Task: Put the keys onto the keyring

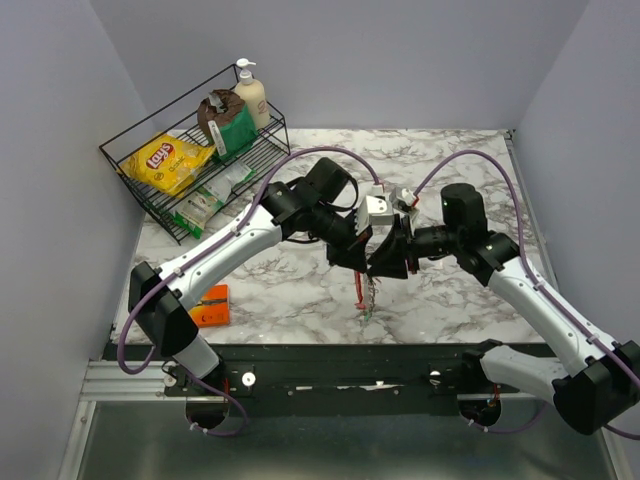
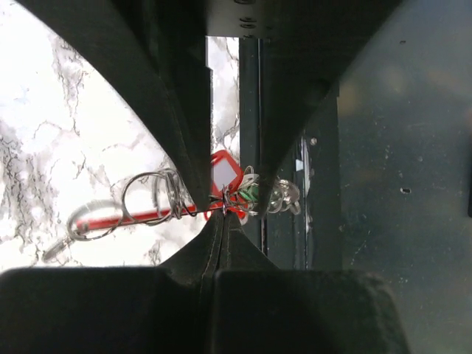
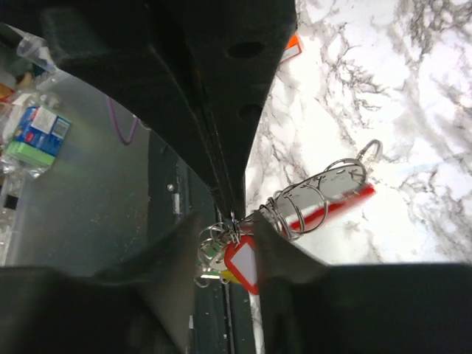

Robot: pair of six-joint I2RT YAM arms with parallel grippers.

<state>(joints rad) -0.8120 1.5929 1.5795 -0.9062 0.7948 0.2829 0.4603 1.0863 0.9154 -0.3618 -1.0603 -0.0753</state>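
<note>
Both arms meet above the middle of the marble table. My left gripper (image 2: pixel 222 214) is shut on the keyring (image 2: pixel 140 215), a red bar with silvery wire loops, pinching it where the bunch of keys (image 2: pixel 254 193) hangs. A red tag with a white window (image 2: pixel 225 173) and a green tag show in that bunch. My right gripper (image 3: pixel 230 247) is open, its fingers either side of the keys (image 3: pixel 217 258) and red tag (image 3: pixel 243 264) without gripping them. The keyring (image 3: pixel 332 210) sticks out to the right there. In the top view the keyring (image 1: pixel 362 295) dangles below both grippers.
A black wire basket (image 1: pixel 135 175) at the back left holds a yellow chips bag (image 1: pixel 172 160), packets and a soap bottle (image 1: pixel 250 95). A flat orange packet (image 1: pixel 212 305) lies near the front left. The black rail (image 1: pixel 350 362) runs along the table's front edge.
</note>
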